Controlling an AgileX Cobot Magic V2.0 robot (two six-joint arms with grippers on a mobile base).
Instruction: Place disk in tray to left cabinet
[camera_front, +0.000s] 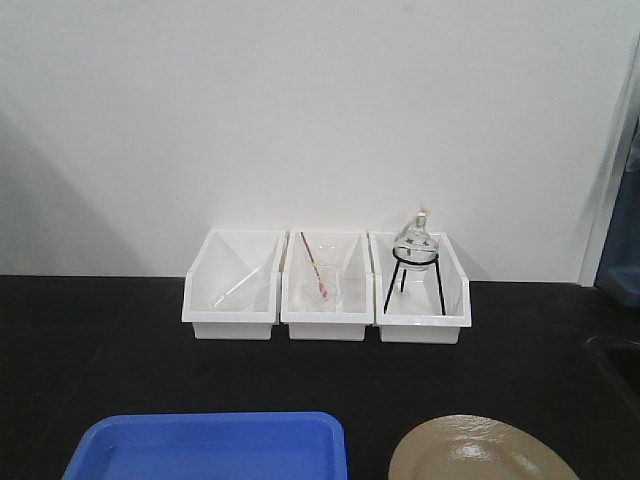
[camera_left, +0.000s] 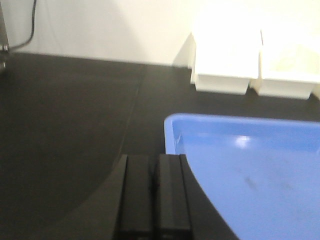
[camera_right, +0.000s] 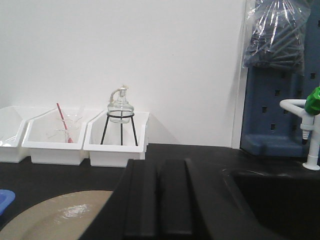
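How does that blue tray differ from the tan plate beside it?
The tray is rectangular with rounded corners, while the disk is round. The tray is bright blue and the disk is glossy beige-tan. The tray has a raised lip all round, whereas the disk looks shallow and almost flat. Both sit empty on the black countertop, apart from each other.

Blue tray (camera_front: 210, 447) front-L, tan disk (camera_front: 480, 455) just R of it — 3 white bins (camera_front: 325, 322) behind.
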